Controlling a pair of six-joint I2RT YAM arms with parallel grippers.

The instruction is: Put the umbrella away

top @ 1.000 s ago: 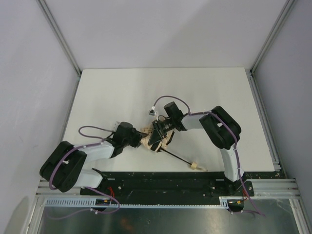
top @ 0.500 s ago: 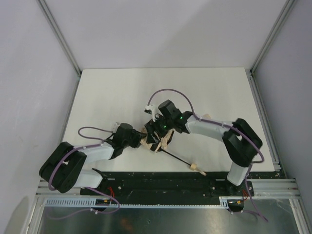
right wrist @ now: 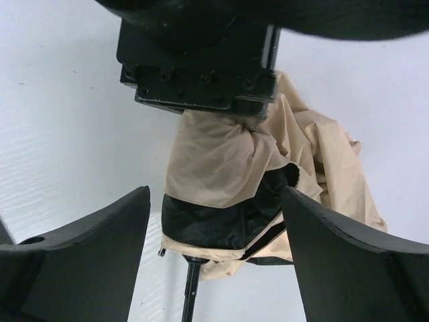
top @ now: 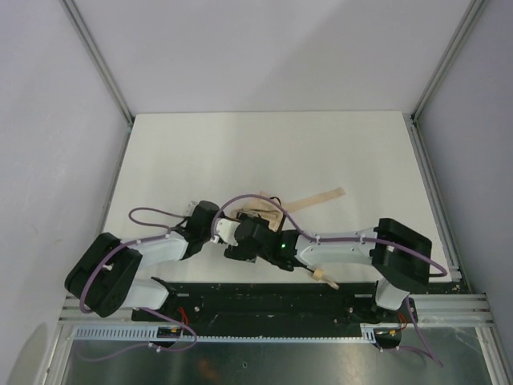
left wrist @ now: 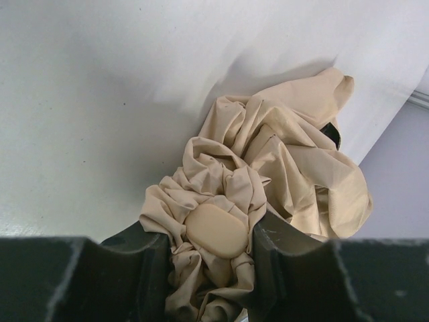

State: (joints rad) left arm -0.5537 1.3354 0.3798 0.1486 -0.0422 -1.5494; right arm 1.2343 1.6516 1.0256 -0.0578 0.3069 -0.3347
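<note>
In the left wrist view, the left gripper (left wrist: 211,258) is cut off by the lower edge, as is the fabric of the umbrella (left wrist: 281,168) beneath the clamped bundle. In the right wrist view, the left gripper's fingertips are buried in the umbrella's folds, its body is cropped above them, and the shaft (right wrist: 190,295) and right gripper (right wrist: 214,228) are cropped below them. From above, most of the umbrella is covered by the right arm (top: 337,245), the shaft is hidden under it almost up to the handle (top: 323,275), and beside the umbrella neither gripper's jaws can be made out.
</note>
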